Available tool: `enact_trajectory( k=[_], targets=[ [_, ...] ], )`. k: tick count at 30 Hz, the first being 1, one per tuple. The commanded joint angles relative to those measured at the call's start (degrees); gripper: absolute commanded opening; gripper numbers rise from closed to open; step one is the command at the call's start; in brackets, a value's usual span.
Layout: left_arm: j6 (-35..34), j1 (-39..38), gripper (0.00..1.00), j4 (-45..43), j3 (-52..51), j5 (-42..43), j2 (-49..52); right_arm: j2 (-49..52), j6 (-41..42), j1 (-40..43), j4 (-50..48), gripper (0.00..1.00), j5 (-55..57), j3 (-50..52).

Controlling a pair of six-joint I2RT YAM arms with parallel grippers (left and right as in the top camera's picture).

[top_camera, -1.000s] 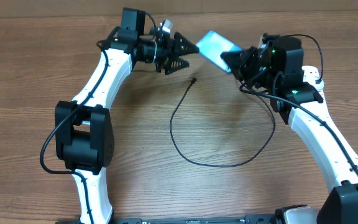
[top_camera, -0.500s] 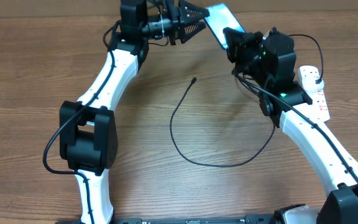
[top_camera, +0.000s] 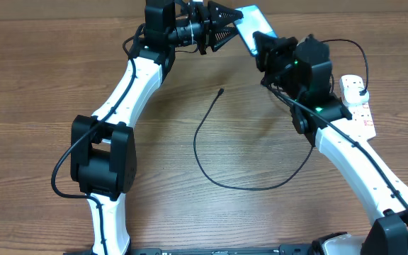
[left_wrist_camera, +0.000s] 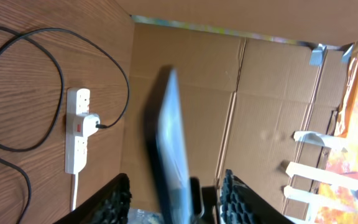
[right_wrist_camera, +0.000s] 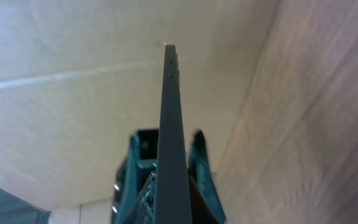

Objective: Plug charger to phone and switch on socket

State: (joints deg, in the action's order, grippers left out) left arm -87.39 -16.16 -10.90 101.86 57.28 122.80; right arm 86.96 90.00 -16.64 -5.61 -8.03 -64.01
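Now phone [top_camera: 251,20] farther back, left gripper [top_camera: 231,19] alongside

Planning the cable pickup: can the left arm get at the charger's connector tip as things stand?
Probably yes. The left tool is open, holding nothing, and the connector tip lies on bare table with nothing over it. It only has to back off the phone in the right tool first.

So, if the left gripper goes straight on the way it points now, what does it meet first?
The phone, held up by the right gripper. In the left wrist view its edge stands directly ahead of the left gripper, in line with the gap between the open fingers. How near it is, I cannot judge.
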Motion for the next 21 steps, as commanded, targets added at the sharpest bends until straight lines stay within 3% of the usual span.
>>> enact_trajectory(
  k=[1, 10, 21],
  targets=[
    [-1.6, -0.57, 0.45, 0.11, 0.85, -1.01, -1.11, -1.66, 0.04, -1.84, 0.13, 0.04, 0.48, -0.98],
    [-2.73, -1.27, 0.3, 0.22, 0.85, -1.99, -1.11, -1.64, 1.38, -2.91, 1.49, 0.04, 0.48, -0.98],
    [-4.63, -2.45, 0.23, 0.22, 0.85, -3.39, -1.11, -1.64, 3.06, -2.93, 1.49, 0.04, 0.22, -0.98]
  ],
)
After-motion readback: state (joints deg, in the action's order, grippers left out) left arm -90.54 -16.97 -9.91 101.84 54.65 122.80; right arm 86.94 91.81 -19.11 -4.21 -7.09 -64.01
